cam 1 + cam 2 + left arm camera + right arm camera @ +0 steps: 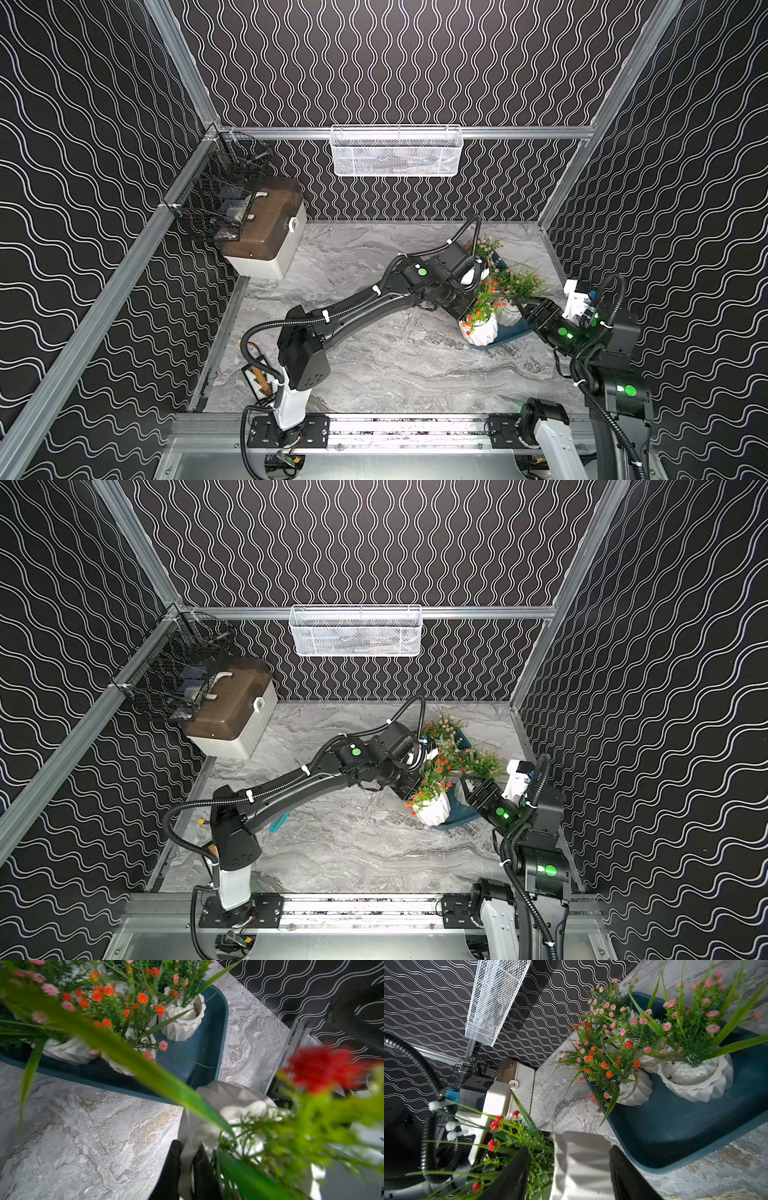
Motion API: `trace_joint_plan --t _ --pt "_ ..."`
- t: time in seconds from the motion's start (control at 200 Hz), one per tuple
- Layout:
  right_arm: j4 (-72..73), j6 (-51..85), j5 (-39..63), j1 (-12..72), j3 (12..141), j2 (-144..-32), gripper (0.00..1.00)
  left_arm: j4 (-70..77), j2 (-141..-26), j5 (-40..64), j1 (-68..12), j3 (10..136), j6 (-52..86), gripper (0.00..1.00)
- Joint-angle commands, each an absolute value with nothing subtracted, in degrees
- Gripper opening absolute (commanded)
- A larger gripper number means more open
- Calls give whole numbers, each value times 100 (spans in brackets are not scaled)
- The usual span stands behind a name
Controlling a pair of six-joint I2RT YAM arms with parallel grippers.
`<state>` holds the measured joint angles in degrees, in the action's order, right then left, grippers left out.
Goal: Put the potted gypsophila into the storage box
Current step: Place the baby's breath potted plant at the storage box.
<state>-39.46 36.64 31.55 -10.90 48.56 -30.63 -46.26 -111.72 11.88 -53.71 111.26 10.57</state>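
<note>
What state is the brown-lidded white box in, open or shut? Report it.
Shut. In both top views the brown lid sits flat on the white ribbed box, no gap showing.

Black jointed arms (357,301), white base links (289,405), corrugated black cables (266,328), green lit dots (422,272), white ties (326,318)

I see the teal tray (513,332) at my two o'clock, shallow and flat on the table. White ribbed pots (697,1084) with pink and orange blossoms stand upright inside. A red-flowered pot (581,1163) is just outside its seven o'clock corner.
</note>
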Motion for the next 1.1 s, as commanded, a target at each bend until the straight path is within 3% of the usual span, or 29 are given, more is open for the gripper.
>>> trace_joint_plan --t 0.0,0.656,0.916,1.091 --pt "-3966 3724 3129 -1085 4896 -3072 63 -4649 -11338 1365 -5427 11326 966 0" --pt "-4278 3463 2801 -1087 5131 -3078 63 -4518 -12473 726 -5467 12353 1139 0" --pt "-4967 3288 1781 -1085 5396 -2912 64 -4502 -12838 541 -5440 12676 1125 0" --pt "-5226 3059 1670 -1085 5469 -3002 64 -4383 -12957 526 -5397 12694 1191 0"
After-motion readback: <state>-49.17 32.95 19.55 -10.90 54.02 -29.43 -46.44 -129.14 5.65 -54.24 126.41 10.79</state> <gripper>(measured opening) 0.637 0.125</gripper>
